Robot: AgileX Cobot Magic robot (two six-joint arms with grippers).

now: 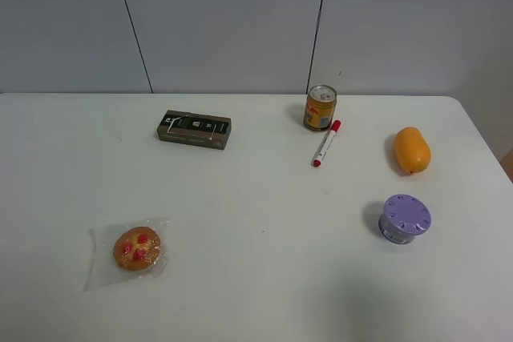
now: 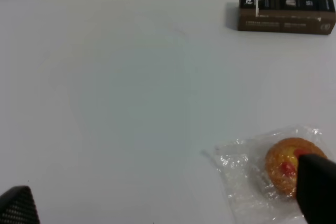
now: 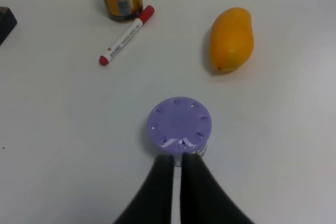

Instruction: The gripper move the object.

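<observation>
The yellow-orange mango [image 1: 412,150] lies on the white table [image 1: 264,278] at the right, beyond the purple tub. It also shows in the right wrist view [image 3: 231,39]. My right gripper [image 3: 177,160] is shut and empty, its black fingertips high above the table and well short of the purple tub [image 3: 179,124], well back from the mango. My left gripper [image 2: 168,203] is open and empty, high over the table. One finger [image 2: 315,190] overlaps the wrapped cookie [image 2: 286,169]. Neither arm shows in the exterior high view.
A yellow can [image 1: 320,107] and a red-capped marker [image 1: 326,142] lie left of the mango. A dark box [image 1: 194,130] sits at the back left. The wrapped cookie [image 1: 136,248] is at the front left, the purple tub [image 1: 405,218] at the front right.
</observation>
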